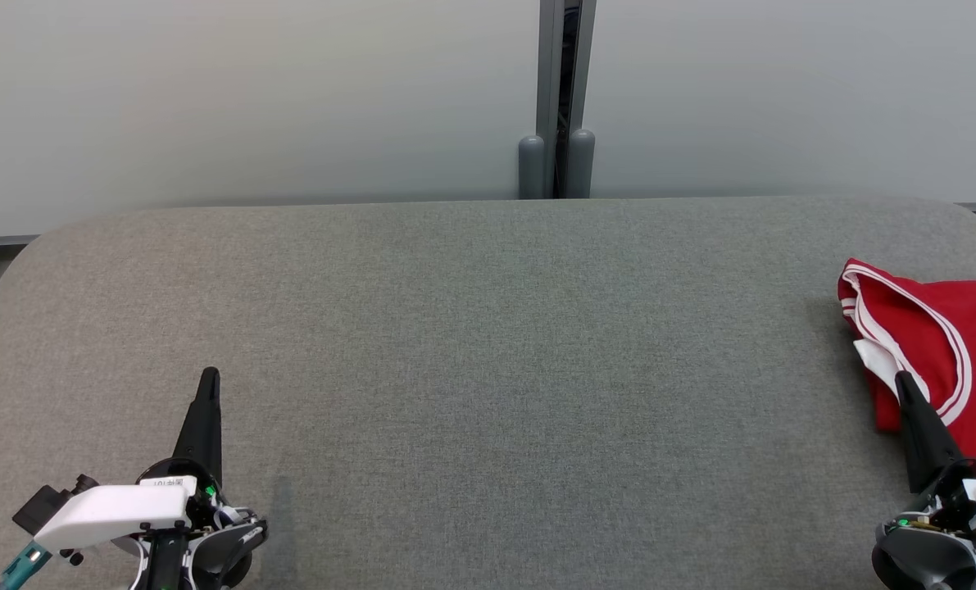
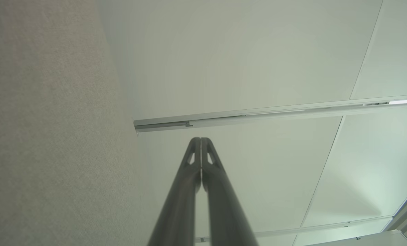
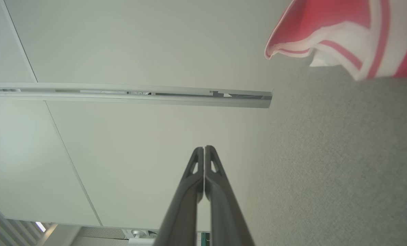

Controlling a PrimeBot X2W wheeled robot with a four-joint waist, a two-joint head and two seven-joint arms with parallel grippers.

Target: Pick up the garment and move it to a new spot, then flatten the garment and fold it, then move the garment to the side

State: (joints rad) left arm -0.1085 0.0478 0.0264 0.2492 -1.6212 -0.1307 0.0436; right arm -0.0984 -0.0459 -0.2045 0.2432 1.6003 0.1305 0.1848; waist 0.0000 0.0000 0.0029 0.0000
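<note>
We find the grey padded surface (image 1: 488, 328) carrying the red garment (image 1: 946, 344) at its far right edge. The frame cuts it off, so its long axis is indeterminate. The right gripper (image 1: 901, 380), fingers pressed together and empty, is nearer, just beside the hem; contact is unclear. The left gripper (image 1: 209, 377), likewise closed, is well apart.

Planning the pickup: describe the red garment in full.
The red garment looks like a sleeveless jersey of thin cloth, with white-striped trim along its openings and a white patch at its near edge. It lies folded at the right end of the grey padded surface, cut off by the picture's edge. The shut right gripper shows before it, holding nothing.
</note>
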